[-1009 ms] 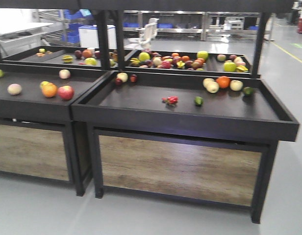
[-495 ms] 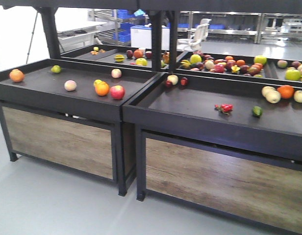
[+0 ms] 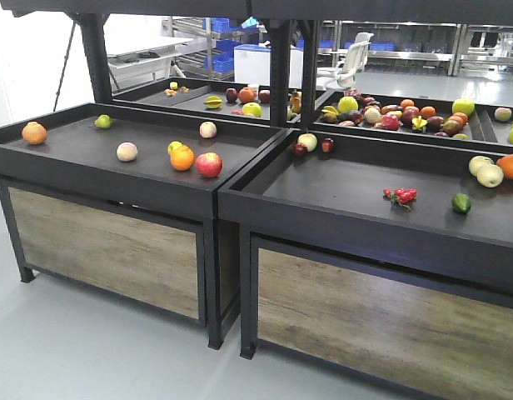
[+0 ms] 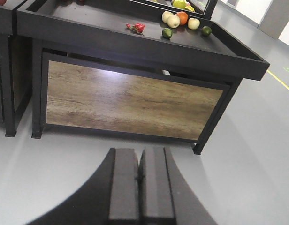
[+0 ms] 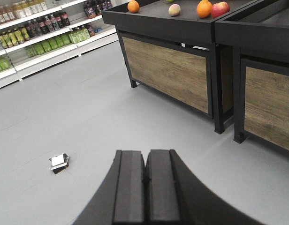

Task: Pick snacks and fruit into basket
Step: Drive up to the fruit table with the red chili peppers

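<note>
The red fruit bunch (image 3: 400,196) lies on the right black display table (image 3: 356,218), with the green oval fruit (image 3: 461,202) just to its right. The left wrist view shows the same bunch (image 4: 137,27) and green fruit (image 4: 167,32) far off on that table (image 4: 135,44). My left gripper (image 4: 141,154) hangs low over the grey floor, shut and empty. My right gripper (image 5: 146,157) is also shut and empty over the floor. The snacks and the basket are out of view.
Pale apples (image 3: 486,171) and an orange (image 3: 512,166) lie at the right table's far corner. The left table (image 3: 98,171) carries an orange (image 3: 182,157), a red apple (image 3: 209,164) and others. Shelves of bottles (image 5: 41,35) line the far wall. A small scrap (image 5: 58,162) lies on the floor.
The front view has swung left: both tables slid to the right in the frame, the left table now shows in full, and the right table's end is cut off.
</note>
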Motion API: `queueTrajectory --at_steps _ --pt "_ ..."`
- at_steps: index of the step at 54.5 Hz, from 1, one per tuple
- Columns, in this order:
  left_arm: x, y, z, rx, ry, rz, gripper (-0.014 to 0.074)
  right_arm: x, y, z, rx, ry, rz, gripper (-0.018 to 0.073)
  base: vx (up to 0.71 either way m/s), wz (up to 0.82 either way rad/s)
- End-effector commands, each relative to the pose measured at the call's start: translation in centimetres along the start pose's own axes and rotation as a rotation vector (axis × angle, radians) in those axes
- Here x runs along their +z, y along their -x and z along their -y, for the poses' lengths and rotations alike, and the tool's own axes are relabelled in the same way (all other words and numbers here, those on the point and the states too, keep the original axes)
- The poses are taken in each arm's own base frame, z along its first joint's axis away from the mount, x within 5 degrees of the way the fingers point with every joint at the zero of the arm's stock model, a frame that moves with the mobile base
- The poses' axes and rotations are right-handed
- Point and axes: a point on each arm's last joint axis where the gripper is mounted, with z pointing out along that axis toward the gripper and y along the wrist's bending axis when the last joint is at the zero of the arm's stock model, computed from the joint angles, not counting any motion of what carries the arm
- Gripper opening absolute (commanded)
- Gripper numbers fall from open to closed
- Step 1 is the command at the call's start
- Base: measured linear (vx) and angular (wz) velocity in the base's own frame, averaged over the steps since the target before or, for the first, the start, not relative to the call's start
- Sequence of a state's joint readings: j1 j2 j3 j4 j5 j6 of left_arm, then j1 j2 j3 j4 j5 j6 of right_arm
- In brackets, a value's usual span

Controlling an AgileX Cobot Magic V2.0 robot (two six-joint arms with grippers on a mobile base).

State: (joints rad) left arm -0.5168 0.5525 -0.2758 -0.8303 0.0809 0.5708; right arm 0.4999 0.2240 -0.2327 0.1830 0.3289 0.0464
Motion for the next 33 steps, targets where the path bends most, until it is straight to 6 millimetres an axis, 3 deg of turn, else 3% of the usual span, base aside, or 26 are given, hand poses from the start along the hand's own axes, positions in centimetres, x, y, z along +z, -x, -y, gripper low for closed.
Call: queueTrajectory --at_steps 1,33 --pt "-0.14 1.31 -0.04 -0.016 0.023 0.074 0.0002 -0.25 1.67 -0.22 -0.010 0.003 0.103 -0.0008 0.22 0.00" --pt "-0.14 1.31 -0.04 -0.016 0.023 0.074 0.0002 -0.25 1.64 -0.22 -0.010 0.003 0.100 -0.0008 0.25 -0.11"
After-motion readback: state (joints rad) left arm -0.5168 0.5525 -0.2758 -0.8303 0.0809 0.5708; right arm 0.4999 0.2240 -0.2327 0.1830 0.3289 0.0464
